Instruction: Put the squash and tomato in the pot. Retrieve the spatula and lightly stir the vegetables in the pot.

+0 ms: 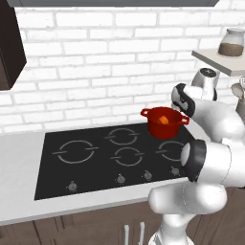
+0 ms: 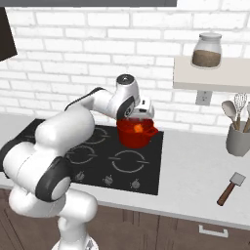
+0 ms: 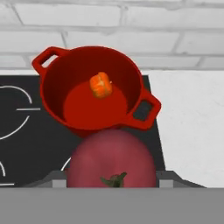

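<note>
Claw [image 3: 112, 186] grips dark red tomato [image 3: 112, 159], green stem showing, just short of red pot [image 3: 52, 94] on hob holding orange squash [image 3: 101, 85]; fingertips mostly hidden behind tomato.

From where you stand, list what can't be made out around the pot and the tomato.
- Jaws' contact with the tomato: hand view, the tomato covers it.
- Tomato's lower half: hand view, cut off at the bottom.
- Pot rear wall: right base view, behind the arm.
- Orange piece in the pot: left base view, too small to identify.
</note>
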